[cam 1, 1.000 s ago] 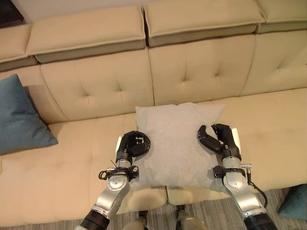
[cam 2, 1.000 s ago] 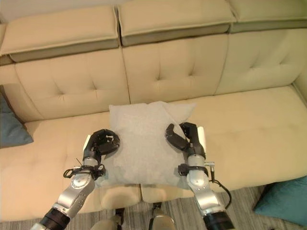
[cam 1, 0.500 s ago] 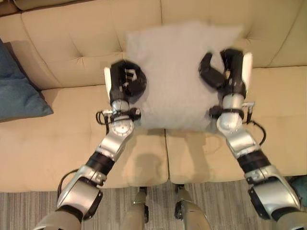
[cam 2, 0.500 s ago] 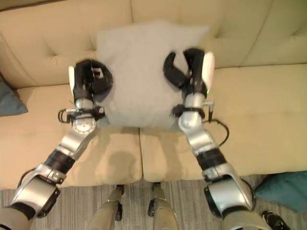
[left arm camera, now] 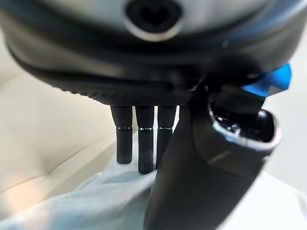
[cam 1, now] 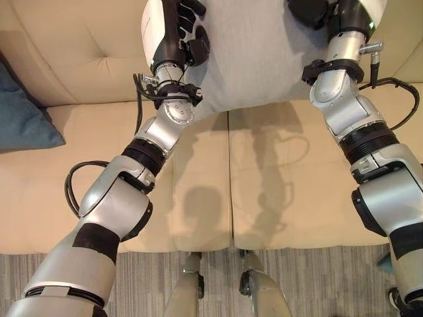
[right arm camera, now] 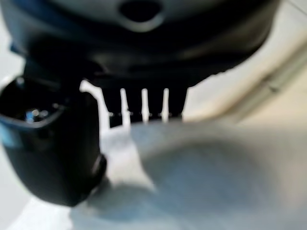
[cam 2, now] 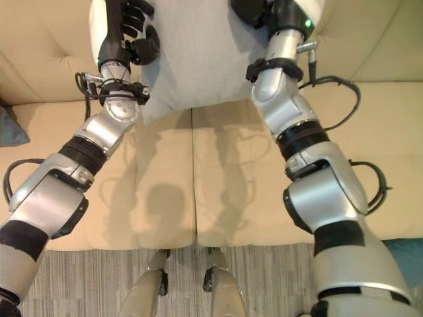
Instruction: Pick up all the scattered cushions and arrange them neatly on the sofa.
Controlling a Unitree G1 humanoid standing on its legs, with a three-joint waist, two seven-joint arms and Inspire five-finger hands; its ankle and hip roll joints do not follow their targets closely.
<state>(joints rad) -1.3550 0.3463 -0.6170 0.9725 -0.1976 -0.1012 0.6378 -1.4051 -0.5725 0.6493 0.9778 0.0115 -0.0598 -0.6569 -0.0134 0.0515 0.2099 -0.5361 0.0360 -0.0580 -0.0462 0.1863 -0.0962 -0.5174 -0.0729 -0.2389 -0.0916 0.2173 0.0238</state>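
Note:
A light grey cushion is held up over the beige sofa's seat, against the tufted backrest. My left hand is shut on its left edge and my right hand on its right edge. In the left wrist view the fingers and the thumb show in front of the cloth. The right wrist view shows the same pinch, fingers and thumb on the cushion. A teal cushion leans at the sofa's left end.
Another teal cushion lies on the floor at the lower right, beside the sofa's front. A striped grey rug runs along the sofa's front edge.
Both arms have stretched forward, carrying the grey cushion off the seat towards the backrest. The camera has tipped down, so the whole scene has shifted.

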